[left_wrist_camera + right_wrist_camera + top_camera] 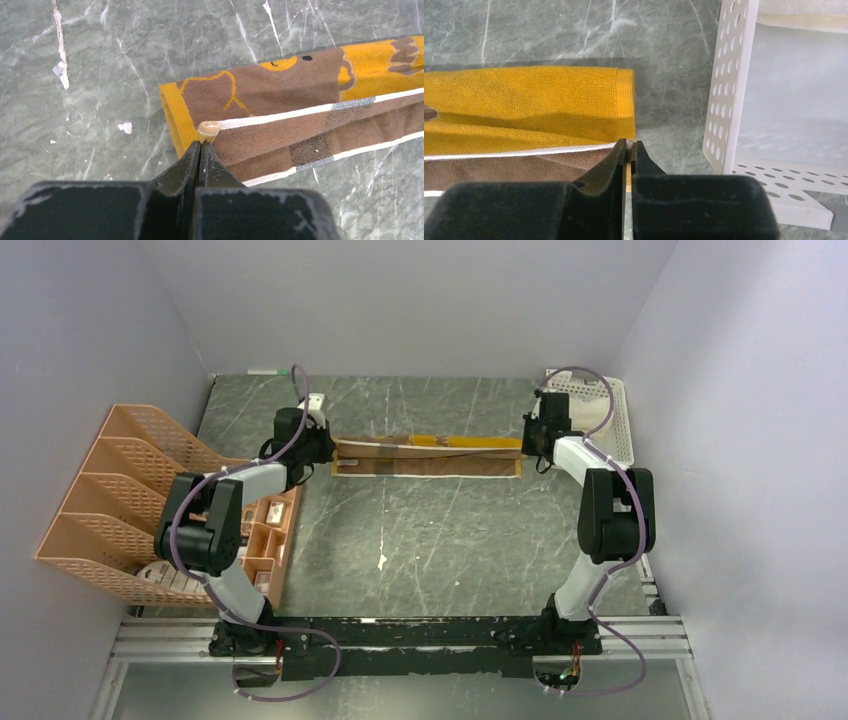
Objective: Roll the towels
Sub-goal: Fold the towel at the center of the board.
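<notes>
Left claw [201, 145], right claw [628, 146] pinch one brown towel [300, 95].

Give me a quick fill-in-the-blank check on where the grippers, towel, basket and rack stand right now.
1. The left gripper and right gripper are each ____ on an end of the brown and yellow towel.
2. The towel lies as a long folded strip, not yet ____.
3. The white slotted basket stands past the towel end held by the ____ gripper.
4. The orange rack stands beside the ____ arm.

Missing words: shut; rolled; right; left.
</notes>
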Controlling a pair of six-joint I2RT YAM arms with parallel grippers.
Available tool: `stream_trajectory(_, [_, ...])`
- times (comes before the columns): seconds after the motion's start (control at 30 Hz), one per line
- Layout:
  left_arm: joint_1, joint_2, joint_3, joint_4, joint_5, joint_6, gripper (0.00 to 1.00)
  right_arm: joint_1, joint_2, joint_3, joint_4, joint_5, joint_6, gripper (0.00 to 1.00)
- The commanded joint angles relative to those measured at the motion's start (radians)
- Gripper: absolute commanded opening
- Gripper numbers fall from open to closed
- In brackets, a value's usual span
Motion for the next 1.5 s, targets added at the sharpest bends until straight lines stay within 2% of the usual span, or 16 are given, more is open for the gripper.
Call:
stream_trajectory(0.0, [-0.005,-0.046,-0.052,0.085,-0.03,-0.039,0.07,-0.009,-0.024,-0.012,-0.002,0.035,0.016,0.0])
stream_trajectory(0.4, [-0.005,-0.069,-0.155,0.14,-0.035,-0.108,0.07,-0.009,-0.041,-0.074,-0.005,0.061,0.051,0.0])
stream_trajectory(0.43, [-0.005,-0.065,-0.153,0.134,-0.039,-0.112,0.07,-0.01,-0.047,-0.082,-0.003,0.054,0.053,0.06])
stream_trajectory(0.5, [-0.005,-0.058,-0.15,0.124,-0.05,-0.121,0.11,-0.009,-0.069,-0.11,0.014,0.046,0.057,0.26])
stream_trajectory(0.57, [-0.005,-0.061,-0.151,0.117,-0.06,-0.128,0.21,-0.009,-0.106,-0.145,0.054,0.043,0.056,0.45])
stream_trajectory(0.67, [-0.005,-0.082,-0.151,0.106,-0.075,-0.138,0.37,-0.009,-0.191,-0.225,0.132,0.041,0.056,0.66])
stream_trajectory(0.7, [-0.005,-0.095,-0.146,0.095,-0.081,-0.144,0.47,-0.009,-0.223,-0.243,0.157,0.041,0.055,0.74])
stream_trajectory(0.73, [-0.005,-0.11,-0.142,0.082,-0.089,-0.151,0.6,-0.009,-0.249,-0.256,0.178,0.04,0.056,0.78])
stream_trajectory(0.77, [-0.004,-0.124,-0.133,0.065,-0.099,-0.166,0.83,-0.009,-0.271,-0.265,0.199,0.036,0.055,0.8])
stream_trajectory(0.8, [-0.002,-0.136,-0.119,0.036,-0.106,-0.176,0.95,-0.009,-0.288,-0.271,0.213,0.03,0.054,0.8])
stream_trajectory(0.93, [0.036,-0.148,-0.07,-0.058,0.007,-0.199,0.97,-0.009,-0.3,-0.264,0.228,0.004,0.051,0.8])
stream_trajectory(1.1, [0.168,-0.025,0.01,-0.149,0.358,-0.313,0.94,-0.01,-0.286,-0.266,0.248,-0.038,0.059,0.8])
stream_trajectory(1.17, [0.189,0.021,0.031,-0.157,0.415,-0.322,0.93,-0.009,-0.293,-0.284,0.272,-0.054,0.06,0.8])
stream_trajectory(1.23, [0.202,0.052,0.031,-0.129,0.477,-0.339,0.98,-0.009,-0.292,-0.287,0.276,-0.063,0.054,0.8])
stream_trajectory(1.33, [0.208,0.136,0.079,-0.135,0.564,-0.341,0.97,-0.009,-0.277,-0.279,0.27,-0.071,0.05,0.8])
stream_trajectory(1.47, [0.206,0.235,0.141,-0.163,0.589,-0.329,0.95,-0.009,-0.256,-0.276,0.274,-0.091,0.05,0.8])
